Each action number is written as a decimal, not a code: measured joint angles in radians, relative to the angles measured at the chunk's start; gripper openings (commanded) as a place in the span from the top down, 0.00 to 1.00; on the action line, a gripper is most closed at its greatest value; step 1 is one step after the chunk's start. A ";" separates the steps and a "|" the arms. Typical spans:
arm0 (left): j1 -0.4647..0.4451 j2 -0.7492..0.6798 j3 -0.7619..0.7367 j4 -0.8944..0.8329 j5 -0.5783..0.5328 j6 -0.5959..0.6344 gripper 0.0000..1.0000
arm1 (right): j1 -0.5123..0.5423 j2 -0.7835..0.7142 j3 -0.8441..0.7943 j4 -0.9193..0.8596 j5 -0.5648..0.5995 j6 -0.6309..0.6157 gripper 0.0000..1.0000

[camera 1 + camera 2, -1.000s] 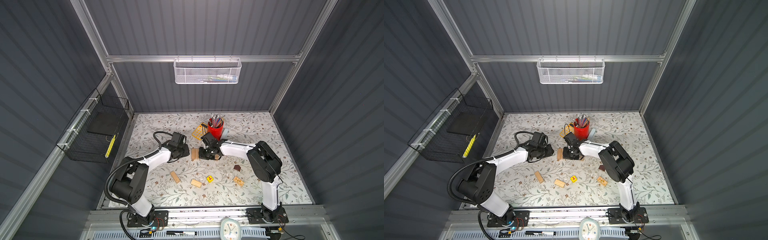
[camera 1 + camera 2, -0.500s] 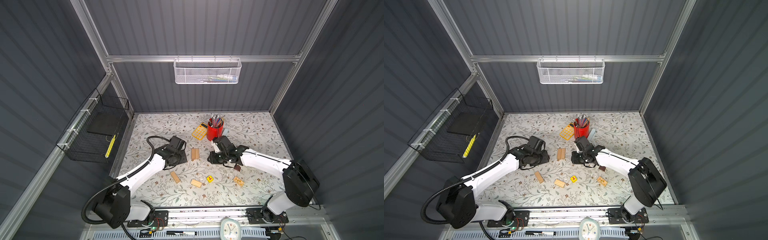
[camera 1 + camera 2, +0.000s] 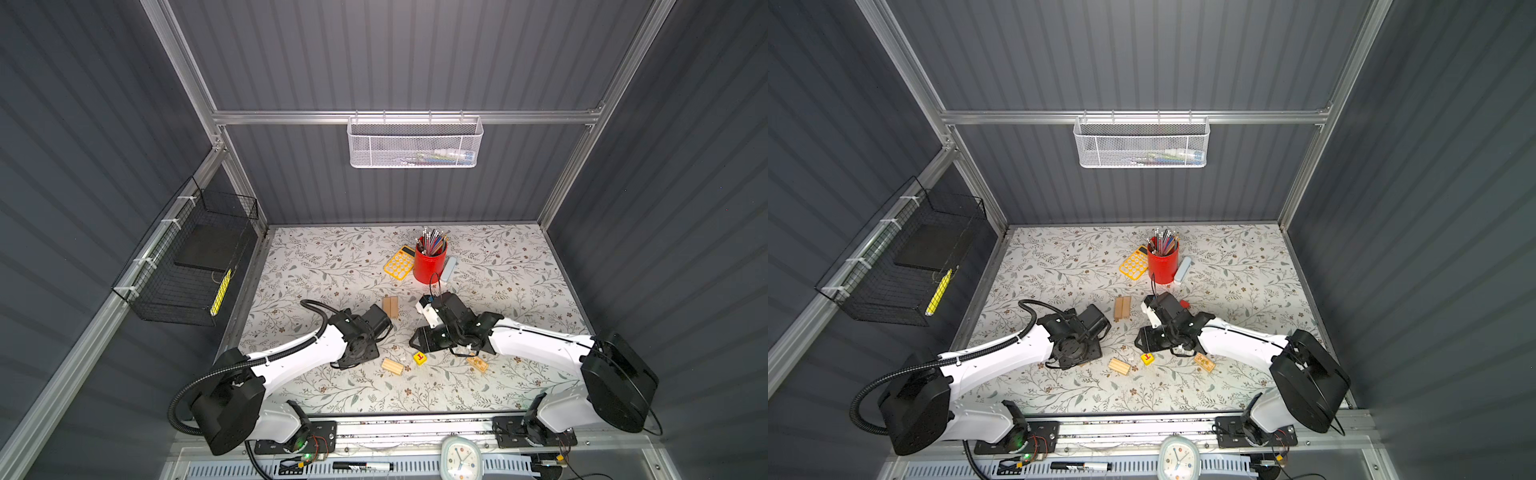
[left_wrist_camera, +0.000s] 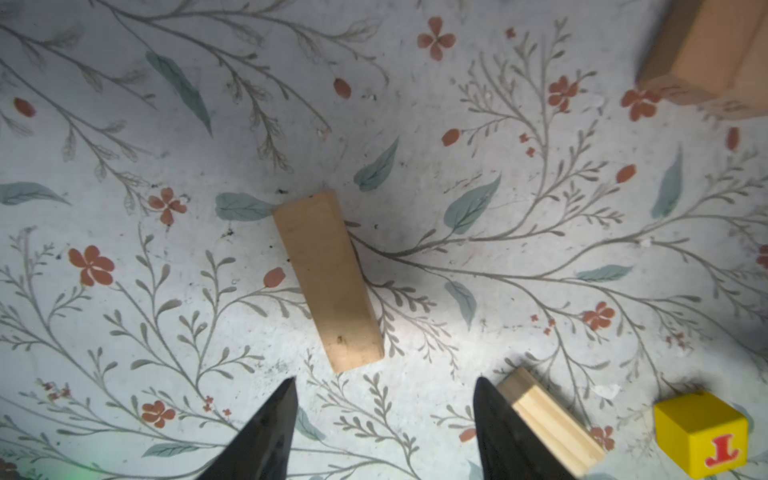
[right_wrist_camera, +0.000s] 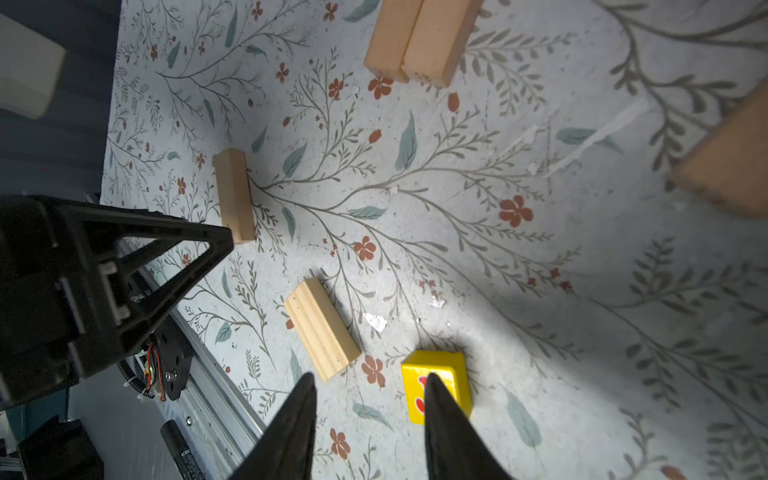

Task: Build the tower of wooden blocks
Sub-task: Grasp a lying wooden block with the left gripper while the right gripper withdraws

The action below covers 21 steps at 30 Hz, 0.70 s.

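In both top views the tower is only two blocks lying side by side mid-tabletop, with loose pieces nearer the front.

Left wrist view: the left claw is spread and empty above a plain block. A grooved block sits just beside one finger, so a descent may knock it.

Right wrist view: the right claw is spread and empty, with one finger over the yellow cube. An off-centre close could spin it. The claws are near each other and may collide. Open room lies toward the back.
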 measured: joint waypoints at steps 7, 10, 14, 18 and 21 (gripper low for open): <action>0.000 0.024 -0.041 0.051 -0.027 -0.085 0.39 | 0.000 0.000 0.000 0.024 -0.010 -0.004 0.49; 0.000 0.024 -0.050 0.065 -0.045 -0.107 0.42 | -0.003 0.000 0.000 0.024 -0.010 -0.005 0.47; 0.000 0.024 -0.061 0.069 -0.066 -0.122 0.43 | -0.014 0.006 0.004 0.021 -0.030 -0.010 0.45; 0.006 0.024 -0.080 0.081 -0.077 -0.132 0.46 | -0.024 0.026 0.010 0.021 -0.047 -0.011 0.44; 0.018 0.024 -0.101 0.109 -0.076 -0.131 0.50 | -0.031 0.041 0.013 0.019 -0.055 -0.012 0.43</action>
